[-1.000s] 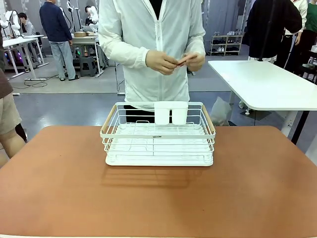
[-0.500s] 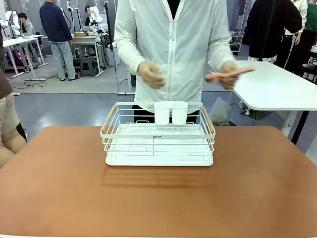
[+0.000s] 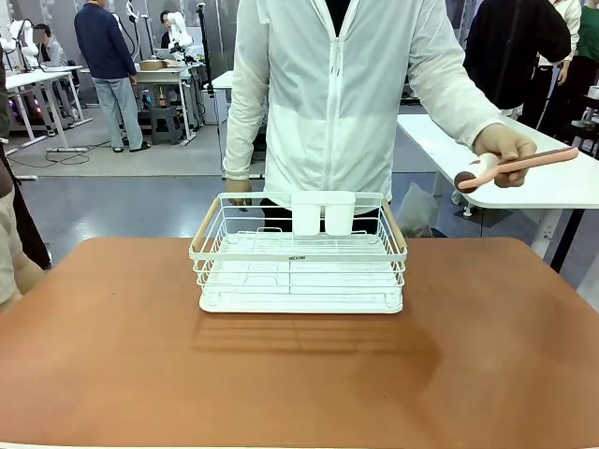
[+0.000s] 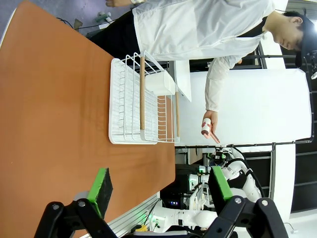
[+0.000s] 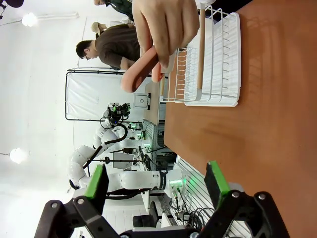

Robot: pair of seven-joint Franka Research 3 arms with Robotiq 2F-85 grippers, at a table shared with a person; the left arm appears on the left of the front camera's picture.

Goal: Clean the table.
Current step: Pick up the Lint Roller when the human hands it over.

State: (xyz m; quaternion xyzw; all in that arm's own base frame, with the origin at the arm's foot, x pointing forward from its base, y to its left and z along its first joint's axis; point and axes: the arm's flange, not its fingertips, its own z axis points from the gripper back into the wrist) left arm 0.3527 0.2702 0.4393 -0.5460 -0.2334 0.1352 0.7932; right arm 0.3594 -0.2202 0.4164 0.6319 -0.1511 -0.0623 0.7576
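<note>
The reddish-brown table carries a white wire rack at its middle. A person in a white jacket stands at the far side and holds a pink-handled roller out to the right, above the table's far right corner. Their other hand hangs by the rack's far left corner. In the left wrist view my left gripper is open and empty, with the table, rack and roller ahead. My right gripper is open and empty too, and the hand with the roller is close in front of it.
A white two-cup holder hangs on the rack's far rim. A white-topped table stands behind to the right. Other people stand farther back, one at the table's left edge.
The person has swung the roller from in front of their chest out to the right. Their other hand has dropped to the rack's far left corner.
</note>
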